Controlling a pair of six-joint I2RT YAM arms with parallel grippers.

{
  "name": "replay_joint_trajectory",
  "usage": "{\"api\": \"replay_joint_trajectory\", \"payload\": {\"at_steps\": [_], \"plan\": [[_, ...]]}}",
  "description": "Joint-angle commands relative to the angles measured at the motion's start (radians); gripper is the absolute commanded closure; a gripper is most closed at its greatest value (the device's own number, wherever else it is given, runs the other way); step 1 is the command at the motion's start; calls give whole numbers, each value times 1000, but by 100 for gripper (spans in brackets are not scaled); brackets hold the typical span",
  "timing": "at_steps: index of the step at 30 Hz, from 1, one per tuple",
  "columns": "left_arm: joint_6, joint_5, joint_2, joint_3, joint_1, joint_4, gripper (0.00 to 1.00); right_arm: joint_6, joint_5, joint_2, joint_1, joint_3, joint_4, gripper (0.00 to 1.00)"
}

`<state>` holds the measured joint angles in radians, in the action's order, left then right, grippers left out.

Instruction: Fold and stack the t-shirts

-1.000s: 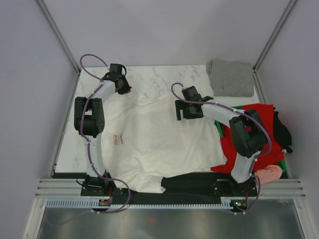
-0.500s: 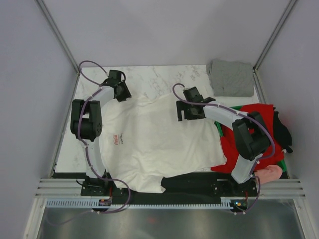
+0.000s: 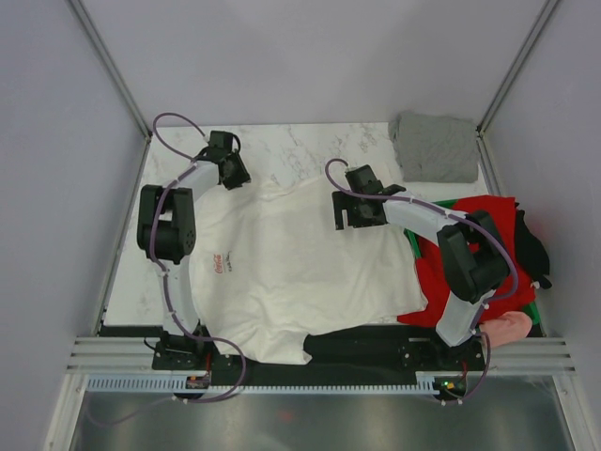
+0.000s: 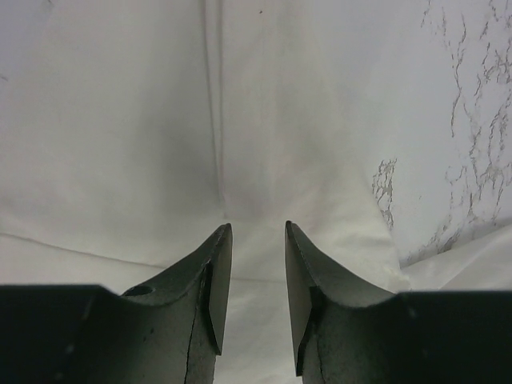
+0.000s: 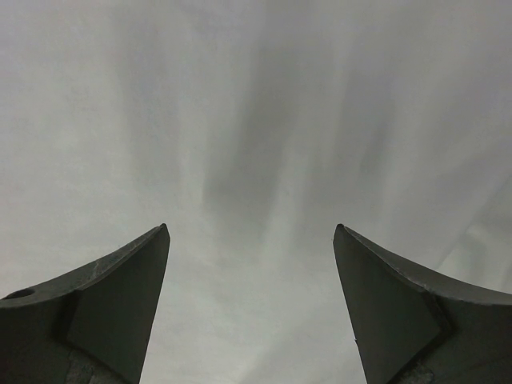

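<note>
The large white t-shirt (image 3: 291,263) lies spread flat on the marble table (image 3: 310,150), with a small red print (image 3: 219,266) near its left side. My left gripper (image 3: 235,178) is at the shirt's far left corner. In the left wrist view it (image 4: 258,232) is open a narrow way just above the white cloth (image 4: 144,144), with nothing between the jaws. My right gripper (image 3: 357,219) is over the shirt's far right part. In the right wrist view it (image 5: 252,232) is wide open and empty above white cloth (image 5: 256,120). A grey folded square (image 3: 434,147) lies at the far right corner.
A red shirt (image 3: 474,249), a black one (image 3: 531,249) and a pink one (image 3: 507,329) are heaped on the green crate (image 3: 412,244) at the right. Grey walls and metal posts close in the table on three sides.
My left gripper has come slightly nearer, onto the white shirt's far left corner. My right gripper has hardly moved. The shirts have not moved.
</note>
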<state>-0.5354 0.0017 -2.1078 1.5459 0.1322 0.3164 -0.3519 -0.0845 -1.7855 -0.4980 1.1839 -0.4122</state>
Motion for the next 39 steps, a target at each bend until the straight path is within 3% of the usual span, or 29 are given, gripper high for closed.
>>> {"api": "replay_joint_trajectory", "payload": {"at_steps": [1, 23, 31, 32, 33, 34, 39], "plan": [[-34, -22, -15, 37, 6, -22, 60, 7, -12, 11, 3, -9, 27, 9], [-40, -45, -64, 57, 6, -19, 60, 2, -6, -11, 4, -30, 49, 9], [-52, -40, -92, 111, 10, -17, 74, 4, -8, -14, 4, -35, 52, 9], [-51, -39, -92, 114, 10, -17, 78, 4, -8, -14, 3, -35, 53, 9], [-51, -35, -93, 120, 10, -17, 92, 4, -9, -14, 3, -38, 53, 9], [-51, -34, -92, 123, 10, -16, 98, 7, -9, -14, 3, -38, 53, 9], [-38, -69, -67, 218, 23, -14, 98, 11, -18, -14, 3, -43, 53, 9]]}}
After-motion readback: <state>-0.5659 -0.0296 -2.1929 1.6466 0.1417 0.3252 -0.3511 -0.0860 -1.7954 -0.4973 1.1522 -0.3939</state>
